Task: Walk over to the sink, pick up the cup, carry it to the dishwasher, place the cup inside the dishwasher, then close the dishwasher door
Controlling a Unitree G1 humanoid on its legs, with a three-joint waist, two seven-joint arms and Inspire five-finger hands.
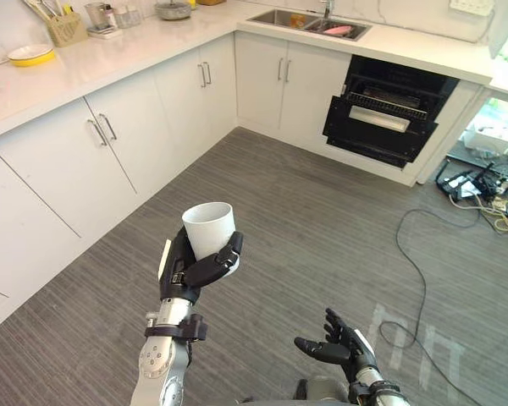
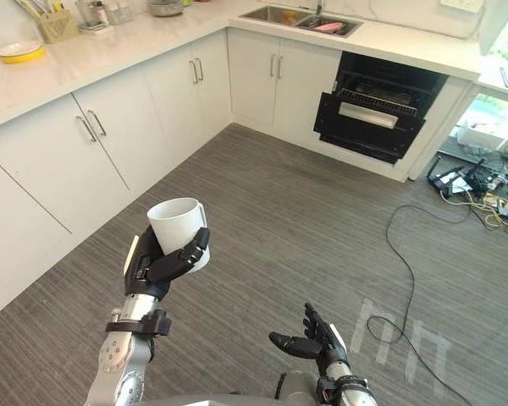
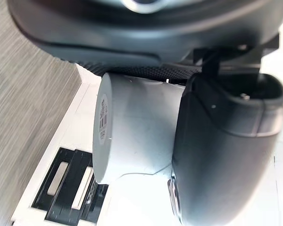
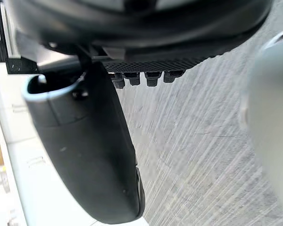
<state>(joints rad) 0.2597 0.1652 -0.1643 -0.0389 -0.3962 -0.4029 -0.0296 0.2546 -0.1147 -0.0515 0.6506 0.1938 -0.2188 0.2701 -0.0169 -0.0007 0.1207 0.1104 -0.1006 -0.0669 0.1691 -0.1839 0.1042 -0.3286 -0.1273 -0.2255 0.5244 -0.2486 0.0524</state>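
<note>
A white cup [image 1: 210, 228] stands upright in my left hand [image 1: 190, 269], whose fingers and thumb curl round its lower wall, held over the grey floor; the cup [image 3: 132, 132] shows against the palm in the left wrist view. My right hand [image 1: 339, 345] hovers low at the front right, fingers relaxed and holding nothing. The dishwasher [image 1: 388, 110] stands under the far counter, its dark door [image 1: 378, 128] partly lowered and its inside dark. The steel sink [image 1: 309, 22] sits in the counter just left of it, with a pink thing inside.
White cabinets [image 1: 110, 144] run along the left and far walls under a pale counter [image 1: 110, 55] carrying a yellow bowl [image 1: 30, 55], a utensil holder [image 1: 63, 25] and jars. Cables and clutter [image 1: 483, 186] lie on the floor right of the dishwasher. Grey plank floor [image 1: 322, 237] spreads between.
</note>
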